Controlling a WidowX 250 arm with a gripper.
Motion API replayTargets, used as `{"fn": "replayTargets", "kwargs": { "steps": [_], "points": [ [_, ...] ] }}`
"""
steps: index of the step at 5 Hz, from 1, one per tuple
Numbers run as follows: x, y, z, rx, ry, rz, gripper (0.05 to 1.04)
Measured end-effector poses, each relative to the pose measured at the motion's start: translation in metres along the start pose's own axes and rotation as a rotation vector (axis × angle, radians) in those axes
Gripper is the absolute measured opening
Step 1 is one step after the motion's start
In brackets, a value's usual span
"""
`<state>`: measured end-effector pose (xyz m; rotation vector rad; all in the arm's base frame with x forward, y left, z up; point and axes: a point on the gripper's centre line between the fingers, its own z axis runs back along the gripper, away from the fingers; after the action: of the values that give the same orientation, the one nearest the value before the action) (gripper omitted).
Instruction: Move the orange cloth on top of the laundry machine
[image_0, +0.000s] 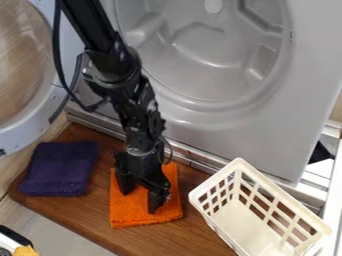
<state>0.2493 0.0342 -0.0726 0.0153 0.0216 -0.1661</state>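
Wooden board (93, 207) — gripper (141, 198) hangs over orange cloth (137, 217)

The single camera view looks from above, down at a slant, onto the brown board (93, 210), and faces the front of the machine (267, 135). It sits turned to the machine, so the board's edge and the machine's base run aslant, from upper left to lower right. It is near enough that the frame cuts off the machine and its door (40, 112), yet takes in the whole orange cloth (137, 212).
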Motion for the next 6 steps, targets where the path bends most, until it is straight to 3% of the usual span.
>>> {"fn": "replayTargets", "kwargs": {
  "steps": [1, 2, 5, 6],
  "points": [
    [0.0061, -0.0020, -0.0065, -0.010, -0.069, -0.027, 1.001],
    [0.0070, -0.0007, -0.0082, 0.017, -0.097, -0.042, 0.969],
    [0.0117, -0.0019, -0.0082, 0.051, -0.111, -0.048, 0.306],
    [0.0127, -0.0020, -0.0080, 0.052, -0.123, -0.053, 0.163]
  ]
}}
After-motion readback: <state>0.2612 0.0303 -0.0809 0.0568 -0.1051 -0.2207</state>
